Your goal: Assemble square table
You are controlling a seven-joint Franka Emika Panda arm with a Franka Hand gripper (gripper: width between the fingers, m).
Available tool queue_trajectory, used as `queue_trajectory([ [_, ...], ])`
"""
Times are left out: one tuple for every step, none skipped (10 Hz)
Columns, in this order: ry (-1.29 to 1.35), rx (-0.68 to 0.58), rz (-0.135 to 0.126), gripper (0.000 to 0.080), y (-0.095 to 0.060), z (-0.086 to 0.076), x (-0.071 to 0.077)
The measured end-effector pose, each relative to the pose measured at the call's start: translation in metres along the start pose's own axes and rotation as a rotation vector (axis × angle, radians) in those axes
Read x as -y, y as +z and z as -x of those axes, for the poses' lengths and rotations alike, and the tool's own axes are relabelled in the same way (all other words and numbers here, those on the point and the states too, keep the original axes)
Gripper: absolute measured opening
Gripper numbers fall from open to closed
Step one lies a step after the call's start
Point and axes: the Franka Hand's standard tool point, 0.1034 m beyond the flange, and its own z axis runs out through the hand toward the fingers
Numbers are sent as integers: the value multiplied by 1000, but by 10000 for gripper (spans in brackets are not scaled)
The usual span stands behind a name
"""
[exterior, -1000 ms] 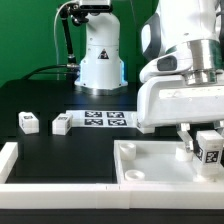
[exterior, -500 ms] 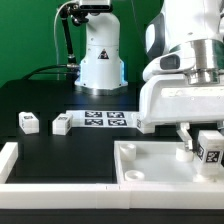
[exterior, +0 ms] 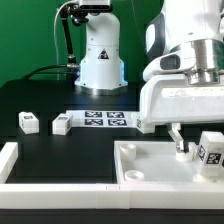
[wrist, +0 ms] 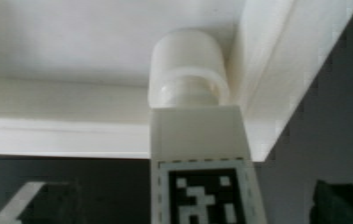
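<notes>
The white square table top point(exterior: 150, 163) lies at the front of the exterior view's right, rim up. One white tagged leg point(exterior: 210, 150) stands upright at its near right corner. In the wrist view that leg point(wrist: 198, 130) rises from the corner socket of the top point(wrist: 66, 90), tag facing the camera. My gripper point(exterior: 201, 139) straddles the leg and is open, and one finger point(exterior: 180, 144) stands clear of it on the exterior view's left. In the wrist view my gripper point(wrist: 187, 207) shows a dark finger point(wrist: 20, 203) well apart from the leg on each side. Three loose legs point(exterior: 27, 122) point(exterior: 62, 124) lie on the black table.
The marker board point(exterior: 105, 119) lies flat behind the table top. A low white border wall point(exterior: 8, 158) runs along the front left. Another robot's white base point(exterior: 100, 60) stands at the back.
The jaws have spread apart and let go of the upright leg. The finger on the exterior view's left has moved away from it. The leg stays standing in its corner.
</notes>
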Motion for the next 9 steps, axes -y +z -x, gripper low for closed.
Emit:
queue_trajectory([
  [0,0,0,648,0,0,0],
  [0,0,0,649,0,0,0],
  [0,0,0,649,0,0,0],
  [0,0,0,649,0,0,0],
  [-1,21,0,649,0,0,-2],
  [7,69,-2,649,-4,-11,-7],
  [13,117,-5,649,-9,-24,-9],
  [16,121,-3,649,-9,-30,-11],
  [26,209,-4,649,-7,-21,-15],
])
